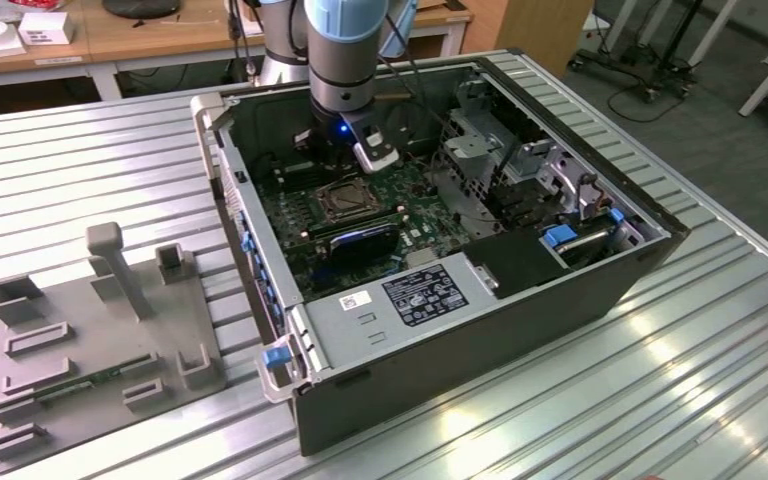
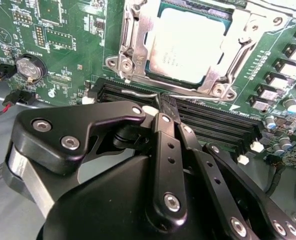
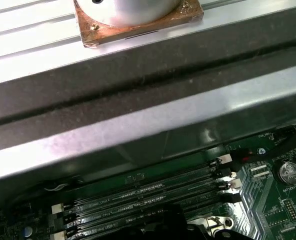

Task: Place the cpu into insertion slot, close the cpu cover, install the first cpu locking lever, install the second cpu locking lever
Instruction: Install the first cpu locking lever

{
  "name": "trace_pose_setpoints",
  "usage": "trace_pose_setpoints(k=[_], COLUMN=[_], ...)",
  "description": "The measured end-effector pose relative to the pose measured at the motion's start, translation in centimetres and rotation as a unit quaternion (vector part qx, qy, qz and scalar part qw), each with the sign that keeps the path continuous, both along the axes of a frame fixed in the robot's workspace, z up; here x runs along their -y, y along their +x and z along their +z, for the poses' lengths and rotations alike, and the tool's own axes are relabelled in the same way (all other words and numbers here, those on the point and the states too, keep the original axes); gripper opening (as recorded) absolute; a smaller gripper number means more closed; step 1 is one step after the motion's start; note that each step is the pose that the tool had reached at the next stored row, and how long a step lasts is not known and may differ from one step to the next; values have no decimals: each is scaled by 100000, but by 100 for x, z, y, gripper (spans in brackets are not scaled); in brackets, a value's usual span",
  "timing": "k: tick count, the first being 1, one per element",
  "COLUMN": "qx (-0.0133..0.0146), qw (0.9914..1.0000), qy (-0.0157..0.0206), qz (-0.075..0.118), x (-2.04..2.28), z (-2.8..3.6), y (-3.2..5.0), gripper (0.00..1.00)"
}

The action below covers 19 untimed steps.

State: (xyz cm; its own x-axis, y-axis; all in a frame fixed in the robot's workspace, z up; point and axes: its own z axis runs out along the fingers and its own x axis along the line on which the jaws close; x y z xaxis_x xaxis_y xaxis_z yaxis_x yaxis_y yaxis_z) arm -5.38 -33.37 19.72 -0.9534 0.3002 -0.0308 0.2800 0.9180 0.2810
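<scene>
My tool (image 2: 164, 104), fingers drawn together, hangs above the memory slots (image 2: 218, 125) just beside the insertion slot (image 2: 206, 80). The cpu (image 2: 188, 45) lies seated there, framed by the cpu cover (image 2: 135, 35). A wire locking lever (image 2: 133, 92) passes the tip; I cannot tell whether it is gripped. The computer case (image 1: 598, 290) stands on the tabletop (image 1: 704, 400).

Grey-and-blue arm (image 1: 344, 40) carries a black hand (image 2: 165, 106) dotted with silver screws (image 2: 171, 201).
</scene>
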Motion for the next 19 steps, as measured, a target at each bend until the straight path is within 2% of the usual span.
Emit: trace_pose_setpoints(k=[11,19], qx=[6,4], qw=[100000,99996], qy=[10,9], qz=[-22,-902], x=[-4,-14], z=[-16,-17], y=[30,31], gripper=[11,11])
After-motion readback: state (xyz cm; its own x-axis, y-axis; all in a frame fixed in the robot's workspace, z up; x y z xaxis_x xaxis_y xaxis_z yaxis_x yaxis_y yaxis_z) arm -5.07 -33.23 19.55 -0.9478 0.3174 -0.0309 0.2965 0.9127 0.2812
